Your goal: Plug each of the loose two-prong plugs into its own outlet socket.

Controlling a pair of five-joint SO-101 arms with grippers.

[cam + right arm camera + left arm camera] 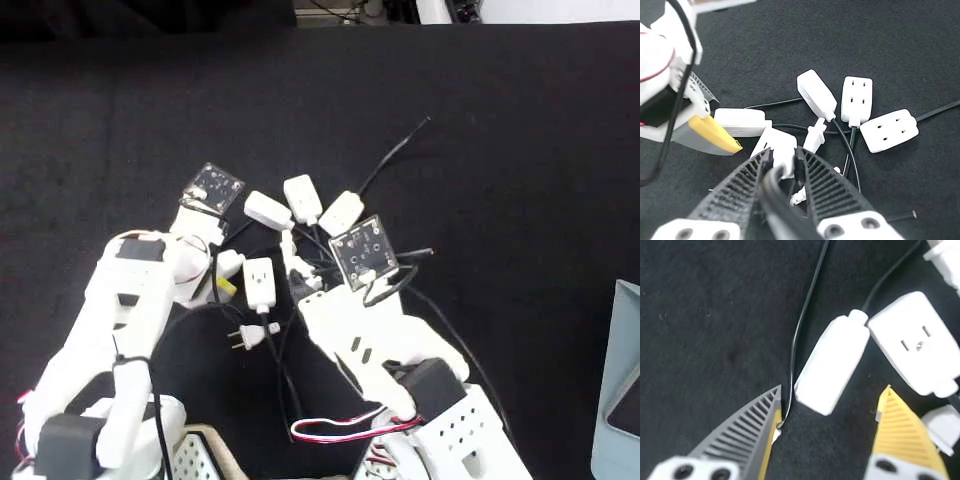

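**Loose plug** [255,337]: white, two prongs. It lies flat on the near side of the cluster, between the two arms, prongs towards the left arm. No gripper touches it.

**Second plug** [815,135]: small, white, on a black cord. It lies among the sockets just past the right gripper. Its prongs cannot be made out.

**Face-up socket** [260,283]: slots upward, just beyond the loose plug.

**Far sockets**: left block [268,210], middle block [302,198] and right block [341,213] are fanned out side by side, well beyond the loose plug.

**Left gripper** [832,392]: its grey finger [757,420] and yellow finger [897,420] are spread wide on either side of a plain white block [832,365]. A gap is visible on the yellow side. A slotted socket [915,345] lies just beside that block.

**Right gripper** [784,152]: closed on a small white plug, held above the table. A black arm cable [777,200] crosses in front.

**Black cords** [395,150]: these tangle through the cluster and cross the ground between the loose plug and the sockets.

**Table** [520,120]: covered in black cloth.

**Bin** [620,390]: grey-blue, cut off at the right edge.

**Hidden**: the right arm's wrist board [365,250] covers part of the cluster from above. Which cord belongs to which plug cannot be traced.
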